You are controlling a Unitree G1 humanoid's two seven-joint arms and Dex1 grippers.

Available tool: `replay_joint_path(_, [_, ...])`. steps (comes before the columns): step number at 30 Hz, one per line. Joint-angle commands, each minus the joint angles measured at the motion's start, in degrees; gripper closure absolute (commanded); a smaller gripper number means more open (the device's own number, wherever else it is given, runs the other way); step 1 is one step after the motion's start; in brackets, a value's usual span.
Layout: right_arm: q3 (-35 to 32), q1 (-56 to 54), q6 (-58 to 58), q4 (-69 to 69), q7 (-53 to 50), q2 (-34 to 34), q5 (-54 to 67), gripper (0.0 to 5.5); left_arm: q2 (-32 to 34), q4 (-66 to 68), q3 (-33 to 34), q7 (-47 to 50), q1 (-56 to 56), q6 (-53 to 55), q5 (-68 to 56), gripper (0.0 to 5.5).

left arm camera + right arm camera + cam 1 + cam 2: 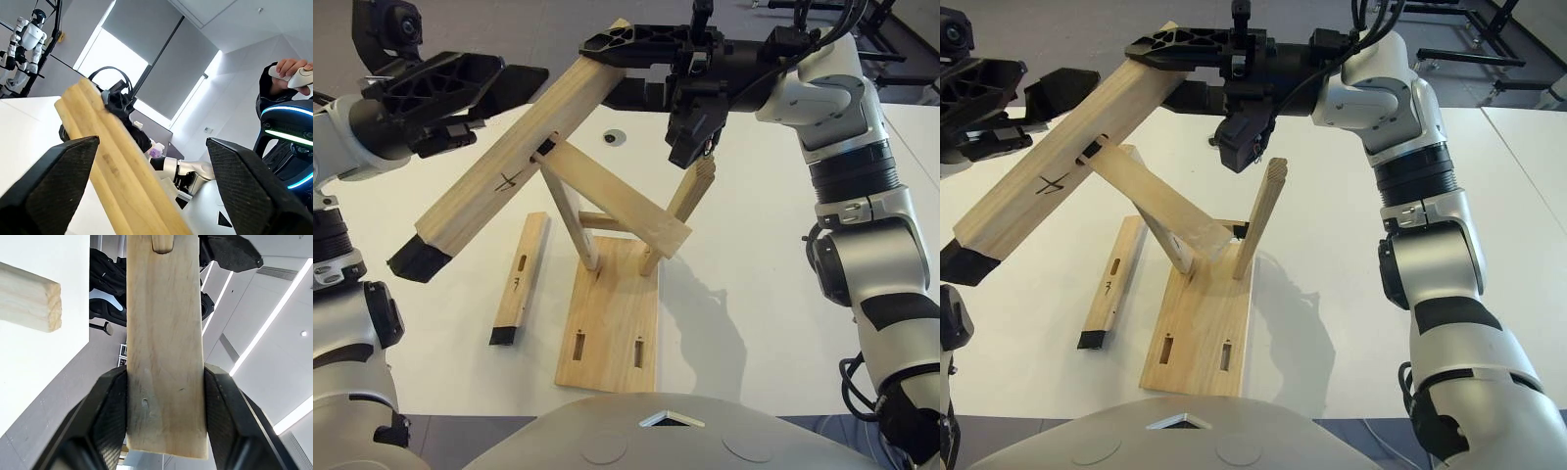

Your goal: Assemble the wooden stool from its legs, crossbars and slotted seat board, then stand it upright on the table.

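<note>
A long wooden leg (509, 166) with a black foot cap hangs slanted over the table. My right gripper (165, 382) is shut on its upper end, also seen in the left eye view (619, 64). My left gripper (151, 144) is open, its fingers (58, 181) wide on either side of the leg and not touching it. One crossbar runs from this leg's slot down towards the slotted seat board (612, 333), which lies flat. A second leg (683, 206) leans upright on the board's far end. A third leg (519, 279) lies flat to the board's left.
The white table (764, 294) has open room to the right of the board. A small round grommet (614, 137) sits in the tabletop behind the assembly. The table's near edge runs just in front of the board.
</note>
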Motion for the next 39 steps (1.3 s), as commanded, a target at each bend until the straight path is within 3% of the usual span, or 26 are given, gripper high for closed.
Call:
replay_joint_path(1, [0.82,-3.13,-1.01,-1.05,-1.87,-0.10,-2.44,3.46,0.45,-0.88,-3.52,1.39,-2.02,4.12,3.15,0.85])
replay_joint_path(10, [2.00,-3.72,-0.37,-2.59,-3.83,-0.15,-3.85,3.46,2.01,0.17,-5.81,-2.19,-4.71,12.73,3.69,0.79])
replay_joint_path(17, [2.44,-3.58,-0.88,-2.56,-5.73,-0.28,-6.02,3.46,1.44,0.55,-3.53,-4.70,-5.82,11.60,3.65,0.79])
replay_joint_path(28, [3.35,-4.31,-1.69,-3.32,-8.49,-0.52,-8.50,3.46,1.41,-0.59,-3.59,-6.21,-4.99,12.88,5.48,2.69])
replay_joint_path(39, [0.07,-6.49,-2.23,-4.66,-18.86,0.10,-18.93,3.46,1.98,-1.96,-3.95,-8.61,-4.42,12.70,7.57,3.12])
